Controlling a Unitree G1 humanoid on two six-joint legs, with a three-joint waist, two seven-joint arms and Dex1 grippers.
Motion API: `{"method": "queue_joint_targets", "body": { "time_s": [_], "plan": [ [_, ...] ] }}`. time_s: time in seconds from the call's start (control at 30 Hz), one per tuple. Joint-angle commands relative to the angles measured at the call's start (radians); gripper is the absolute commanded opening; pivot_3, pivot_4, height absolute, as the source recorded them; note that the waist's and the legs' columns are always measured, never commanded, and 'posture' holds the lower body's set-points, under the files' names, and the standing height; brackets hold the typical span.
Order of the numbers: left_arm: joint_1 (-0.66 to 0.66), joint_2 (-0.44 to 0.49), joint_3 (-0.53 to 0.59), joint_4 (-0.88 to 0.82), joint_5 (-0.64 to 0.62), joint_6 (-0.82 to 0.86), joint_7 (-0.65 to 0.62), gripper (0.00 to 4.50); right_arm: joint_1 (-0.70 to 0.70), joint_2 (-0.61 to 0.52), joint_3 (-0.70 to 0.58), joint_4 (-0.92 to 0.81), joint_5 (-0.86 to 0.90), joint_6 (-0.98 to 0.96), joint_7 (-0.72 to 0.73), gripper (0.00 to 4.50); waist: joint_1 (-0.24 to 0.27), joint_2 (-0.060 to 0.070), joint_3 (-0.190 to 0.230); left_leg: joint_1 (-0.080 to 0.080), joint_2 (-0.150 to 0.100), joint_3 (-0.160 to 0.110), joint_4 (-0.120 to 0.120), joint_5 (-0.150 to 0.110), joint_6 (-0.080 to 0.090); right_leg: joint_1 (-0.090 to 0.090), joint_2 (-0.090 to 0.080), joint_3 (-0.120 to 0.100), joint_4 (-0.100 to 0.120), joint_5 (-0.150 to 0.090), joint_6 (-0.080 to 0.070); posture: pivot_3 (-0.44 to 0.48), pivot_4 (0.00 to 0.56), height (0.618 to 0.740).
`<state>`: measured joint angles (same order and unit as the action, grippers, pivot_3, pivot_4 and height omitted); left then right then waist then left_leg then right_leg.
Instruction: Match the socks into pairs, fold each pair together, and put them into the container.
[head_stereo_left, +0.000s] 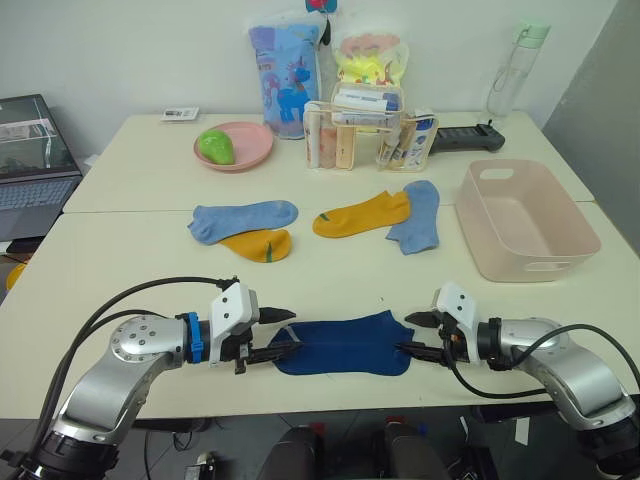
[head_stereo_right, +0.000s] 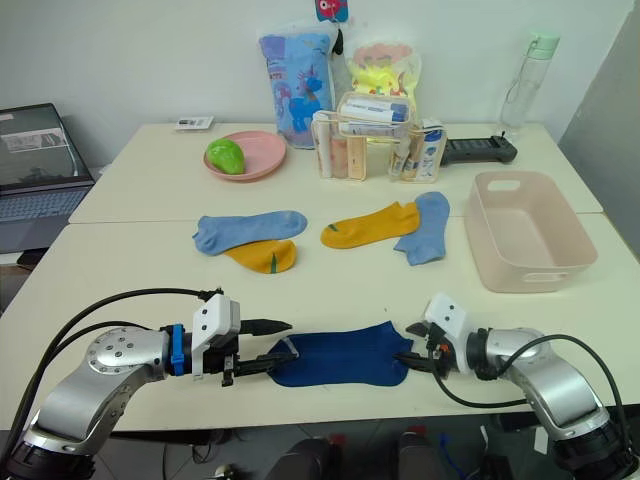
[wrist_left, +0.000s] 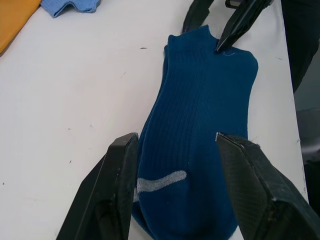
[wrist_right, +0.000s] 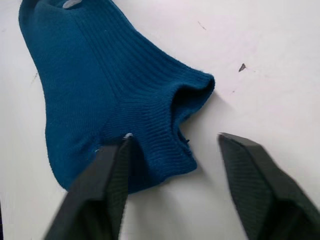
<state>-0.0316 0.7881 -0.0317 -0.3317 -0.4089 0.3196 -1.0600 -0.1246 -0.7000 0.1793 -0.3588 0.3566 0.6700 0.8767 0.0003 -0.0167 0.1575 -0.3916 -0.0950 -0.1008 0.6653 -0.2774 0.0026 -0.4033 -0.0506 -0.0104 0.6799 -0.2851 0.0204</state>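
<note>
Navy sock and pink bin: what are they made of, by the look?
Navy sock: soft ribbed knit, matte; fine ribs run along it and the cuff slumps open. Probably cotton blend, fibre unclear. Pink bin: looks like moulded plastic, smooth with a slight sheen, rounded corners, slot handles.

Both arms are rounded silver metal with black cables looping to the wrists. Each wrist carries a white block; the left adds a blue ring. Each pincer, left (head_stereo_left: 283, 333) and right (head_stereo_left: 413, 334), has two tapered black fingers.
</note>
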Motion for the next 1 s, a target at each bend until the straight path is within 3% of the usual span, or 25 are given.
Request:
{"method": "queue_joint_targets", "body": {
  "time_s": [0.03,0.17,0.23,0.3,0.53,0.57,0.73,1.0],
  "plan": [
    [-0.017,-0.007,0.004,-0.032,0.001,-0.016,0.003,2.56,-0.008,0.008,-0.016,-0.019,0.046,0.036,0.017,1.46,0.000,0.000,0.000,0.000,0.000,0.000,0.000,0.000,0.000,0.000,0.000,0.000,0.000,0.000,0.000,0.000,0.150,0.740],
    [-0.052,-0.028,-0.021,-0.024,0.013,-0.028,0.005,2.56,-0.022,0.003,-0.054,-0.017,0.086,0.088,0.010,0.03,0.000,0.000,0.000,0.000,0.000,0.000,0.000,0.000,0.000,0.000,0.000,0.000,0.000,0.000,0.000,0.000,0.150,0.740],
    [-0.085,-0.053,-0.052,-0.013,0.020,-0.034,-0.001,2.56,-0.032,-0.005,-0.083,-0.009,0.110,0.116,0.009,0.01,0.001,0.000,0.000,0.000,0.000,0.000,0.000,0.000,0.000,0.000,0.000,0.000,0.000,0.000,0.000,0.000,0.150,0.740],
    [-0.120,-0.078,-0.089,0.010,0.043,-0.060,-0.014,2.18,-0.045,-0.026,-0.102,-0.002,0.122,0.128,0.024,0.00,0.003,0.000,0.000,0.000,0.000,0.000,0.001,0.000,0.000,0.000,0.000,0.000,0.000,0.000,0.000,0.000,0.150,0.740],
    [-0.274,-0.181,-0.232,0.132,0.122,-0.082,-0.040,0.15,-0.082,-0.069,-0.151,0.018,0.183,0.215,0.040,0.00,0.002,0.000,0.000,0.000,-0.001,0.001,0.001,0.000,0.000,0.000,0.000,0.000,0.000,0.000,0.000,0.000,0.150,0.740],
    [-0.287,-0.194,-0.251,0.145,0.134,-0.085,-0.045,0.04,-0.082,-0.069,-0.155,0.016,0.192,0.229,0.037,0.00,0.002,0.000,0.000,-0.001,-0.001,0.000,0.001,0.000,0.000,0.000,0.000,0.000,0.000,0.000,0.000,0.000,0.150,0.740],
    [-0.310,-0.244,-0.337,0.230,0.222,-0.127,-0.041,0.04,-0.069,-0.056,-0.175,-0.029,0.245,0.295,0.011,0.00,0.000,0.000,0.000,-0.001,0.000,0.000,0.001,0.000,0.000,0.000,0.000,0.000,0.000,0.000,0.000,0.000,0.150,0.740],
    [-0.310,-0.234,-0.413,0.358,0.357,-0.167,-0.035,0.04,-0.083,-0.024,-0.271,-0.081,0.427,0.434,-0.019,0.00,0.002,0.000,0.000,-0.001,0.000,0.000,0.001,0.000,0.000,0.000,0.000,0.000,0.000,0.000,0.000,0.000,0.150,0.740]
  ]
}}
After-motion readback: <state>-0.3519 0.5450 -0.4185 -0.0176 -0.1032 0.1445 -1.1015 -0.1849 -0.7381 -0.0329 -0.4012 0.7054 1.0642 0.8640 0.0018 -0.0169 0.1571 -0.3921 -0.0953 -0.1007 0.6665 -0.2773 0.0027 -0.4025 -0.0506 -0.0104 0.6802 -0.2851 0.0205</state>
